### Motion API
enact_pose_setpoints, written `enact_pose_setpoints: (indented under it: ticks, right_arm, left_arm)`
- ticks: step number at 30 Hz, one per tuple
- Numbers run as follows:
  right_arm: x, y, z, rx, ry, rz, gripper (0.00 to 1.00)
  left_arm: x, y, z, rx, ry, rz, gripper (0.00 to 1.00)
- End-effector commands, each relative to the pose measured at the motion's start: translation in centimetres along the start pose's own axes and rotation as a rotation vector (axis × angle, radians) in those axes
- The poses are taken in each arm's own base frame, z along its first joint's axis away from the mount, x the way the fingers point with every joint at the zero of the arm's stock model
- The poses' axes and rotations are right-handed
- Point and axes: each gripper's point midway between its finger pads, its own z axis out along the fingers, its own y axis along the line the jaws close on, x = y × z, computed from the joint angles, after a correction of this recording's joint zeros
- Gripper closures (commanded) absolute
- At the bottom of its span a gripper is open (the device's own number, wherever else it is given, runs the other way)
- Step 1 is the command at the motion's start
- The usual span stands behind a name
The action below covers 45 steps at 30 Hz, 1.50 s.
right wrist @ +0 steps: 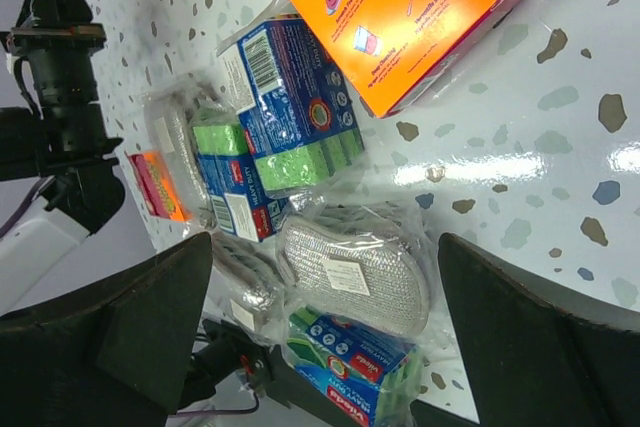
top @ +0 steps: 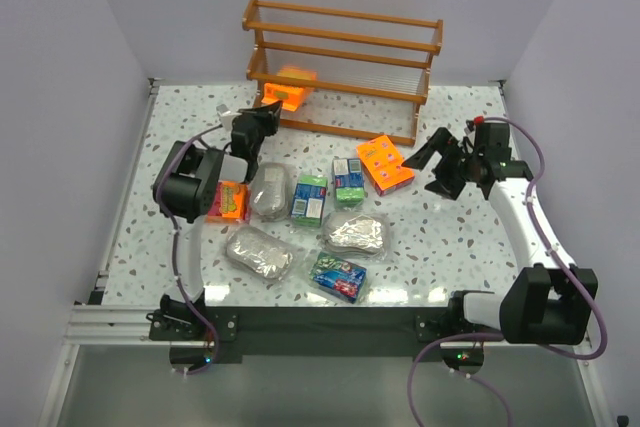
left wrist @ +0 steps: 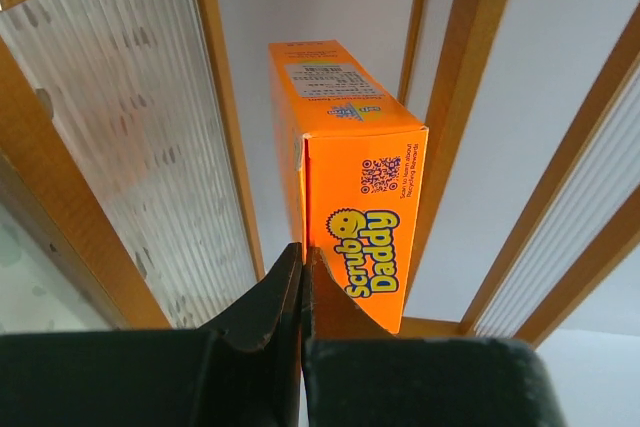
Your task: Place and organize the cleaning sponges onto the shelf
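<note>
1. The base of the glossy orange carton point(left wrist: 350, 177) is hidden behind the left gripper point(left wrist: 300, 259), whose jaws are pressed together, empty.
2. The carton is seated on the ribbed bottom tier of the shelf point(top: 340, 47), at the left end.
3. The right gripper point(top: 435, 165) is held spread wide over bare table.

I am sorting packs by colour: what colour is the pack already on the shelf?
The pack is orange; the left wrist view shows it best.

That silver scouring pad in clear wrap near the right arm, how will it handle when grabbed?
The silver pad probably squashes, since it looks like soft mesh. Its glossy, crinkled wrap may slip in a grip. Lying flat on the table, it seems unlikely to roll.
</note>
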Motion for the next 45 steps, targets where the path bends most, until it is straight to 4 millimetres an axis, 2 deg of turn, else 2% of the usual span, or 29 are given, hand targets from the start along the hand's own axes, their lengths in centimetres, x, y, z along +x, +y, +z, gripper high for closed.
enact_pose_setpoints:
  ticks: [1,8,16,18,19,20,23,29,32,33,35,36,39,40,41,42,43,44,45]
  right_arm:
    - [-0.4,0.5,0.3,-0.041,-0.004,-0.013,0.02]
    - [-0.8,0.5,0.7,-0.039,-0.006,-0.003,0.02]
    - [-1.0,0.6,1.0,-0.04,0.002,0.009,0.02]
    - [-1.0,0.6,1.1,-0.039,0.001,0.009,0.02]
    - [-1.0,0.6,1.1,-0.038,0.002,0.01,0.02]
    - [-1.0,0.6,1.1,-0.039,0.004,0.011,0.02]
    - [-1.2,0.6,1.2,-0.036,0.002,0.011,0.02]
    - [-1.3,0.6,1.4,-0.037,0.003,0.014,0.02]
    - [-1.4,0.5,1.7,-0.034,0.004,0.015,0.02]
    - [-1.3,0.3,1.7,-0.032,0.005,0.018,0.02]
    - [-1.3,0.3,1.9,-0.033,0.006,0.02,0.02]
    - [-1.3,0.2,2.0,-0.032,0.007,0.022,0.02]
    - [-1.4,0.0,2.0,-0.024,-0.001,0.019,0.02]
    - [-1.5,-0.1,2.1,-0.019,-0.005,0.018,0.02]
    - [-1.6,-0.2,2.1,-0.017,-0.012,0.018,0.02]
    - [-1.8,-0.3,2.1,-0.012,-0.017,0.019,0.03]
    - [-2.0,-0.3,2.1,-0.011,-0.028,0.019,0.04]
    - [-2.2,-0.2,2.1,-0.012,-0.033,0.02,0.06]
    - [-2.6,-0.1,2.2,-0.014,-0.047,0.017,0.06]
  left_arm:
    - [-0.7,-0.1,1.7,-0.001,-0.04,-0.01,1.0]
    - [-2.5,3.0,1.5,-0.147,-0.121,0.005,1.0]
    - [-3.4,4.3,0.9,-0.221,-0.167,0.014,0.97]
    - [-3.7,4.8,1.0,-0.246,-0.175,0.013,0.89]
    - [-3.6,4.9,1.1,-0.246,-0.174,0.01,0.81]
    - [-3.5,4.9,1.2,-0.246,-0.166,0.006,0.67]
    - [-3.1,4.8,1.5,-0.248,-0.151,0.005,0.48]
    - [-2.3,3.9,1.0,-0.235,-0.114,-0.015,0.4]
    - [-1.8,1.9,-0.4,-0.192,-0.077,-0.011,0.38]
    - [-1.7,0.8,-1.6,-0.161,-0.066,-0.013,0.38]
    - [-1.4,-0.2,-3.1,-0.133,-0.021,0.007,0.37]
    - [-1.4,-1.2,-4.6,-0.111,0.0,0.03,0.37]
    - [-2.0,-2.7,-7.7,-0.075,0.053,0.109,0.36]
    - [-2.9,-3.1,-8.1,-0.068,0.059,0.137,0.38]
    - [-2.4,-3.7,-9.2,-0.063,0.115,0.164,0.41]
    - [-3.1,-4.2,-9.5,-0.046,0.122,0.242,0.49]
    - [-3.1,-4.8,-9.8,-0.024,0.133,0.303,0.67]
    - [-2.8,-6.5,-9.6,0.015,0.164,0.365,0.75]
    - [-3.0,-5.9,-9.7,-0.027,0.19,0.476,0.81]
